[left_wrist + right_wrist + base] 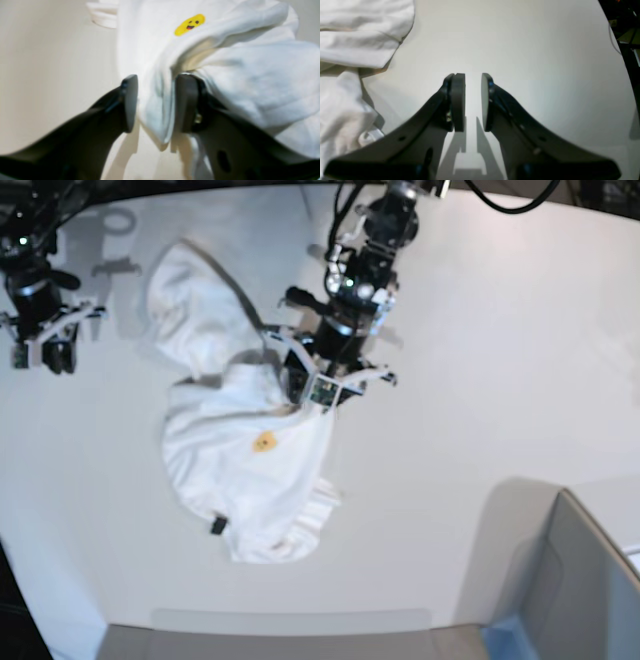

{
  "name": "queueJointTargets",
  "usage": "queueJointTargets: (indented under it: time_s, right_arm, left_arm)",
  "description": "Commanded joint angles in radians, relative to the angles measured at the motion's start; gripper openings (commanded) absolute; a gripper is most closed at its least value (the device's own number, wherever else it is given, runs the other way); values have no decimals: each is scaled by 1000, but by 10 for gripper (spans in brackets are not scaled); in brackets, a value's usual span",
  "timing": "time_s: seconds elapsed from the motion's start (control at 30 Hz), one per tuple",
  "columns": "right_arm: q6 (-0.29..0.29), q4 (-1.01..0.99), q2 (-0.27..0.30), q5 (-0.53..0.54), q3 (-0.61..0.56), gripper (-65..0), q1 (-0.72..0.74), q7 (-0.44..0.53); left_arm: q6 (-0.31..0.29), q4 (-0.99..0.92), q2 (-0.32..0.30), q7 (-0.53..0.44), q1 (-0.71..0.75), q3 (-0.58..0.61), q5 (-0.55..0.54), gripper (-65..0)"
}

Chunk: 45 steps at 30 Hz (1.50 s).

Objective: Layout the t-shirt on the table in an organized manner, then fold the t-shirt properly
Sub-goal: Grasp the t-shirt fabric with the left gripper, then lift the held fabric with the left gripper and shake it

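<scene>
The white t-shirt (pixel 240 470) lies crumpled on the white table (pixel 480 380), left of centre in the base view. A yellow smiley print (pixel 264 442) faces up and a small black tag (pixel 217 526) shows near its lower edge. My left gripper (pixel 305 385) is at the shirt's upper right edge. In the left wrist view this left gripper (pixel 156 102) has its jaws partly open, with a loose fold of the t-shirt (pixel 250 75) hanging between them and draped over the right finger (pixel 186 102). My right gripper (pixel 473 100) hovers over bare table (pixel 532 50), narrowly open and empty, with the t-shirt (pixel 357 37) to its left.
A grey open-topped bin (pixel 580 580) stands at the lower right corner. The table's curved edge (pixel 620 62) runs along the right of the right wrist view, with dark clutter beyond it. My right gripper (pixel 45 358) is at the far left of the base view, apart from the shirt.
</scene>
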Motion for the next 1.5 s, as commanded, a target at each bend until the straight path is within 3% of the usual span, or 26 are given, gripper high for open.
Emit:
queueJointTargets:
  time_s: [0.0,0.17,0.33,0.4,0.53,0.67,0.8,0.97,1.47]
  right_arm:
    - [10,14,16,15,4,-531,4,27]
    - [10,11,17,15,4,-531,-1,27]
    - [10,11,16,15,4,-531,-1,27]
    - [10,11,14,15,4,-531,-1,27]
    - [10,11,14,14,4,-531,-4,25]
    - [10,11,11,-43,4,-531,-8,25]
    - [10,11,-4,-77,4,-531,-7,27]
    - [10,11,-9,-77,4,-531,-7,27]
    - [10,11,-11,-74,4,-532,-8,27]
  left_arm:
    - [8,55,-6,-26,8,-2,6,-366]
    - [8,194,-88,-29,24,4,5,-366]
    - [6,192,-151,-1,-75,189,8,-363]
    - [6,177,-181,82,-147,333,8,-363]
    - [11,172,-184,283,-305,589,8,-363]
    - [14,120,-175,393,-405,716,8,-363]
    - [25,20,-138,398,-425,721,8,-363]
    - [88,-47,-111,396,-460,730,8,-363]
    - [88,-149,-109,347,-467,723,8,-366]
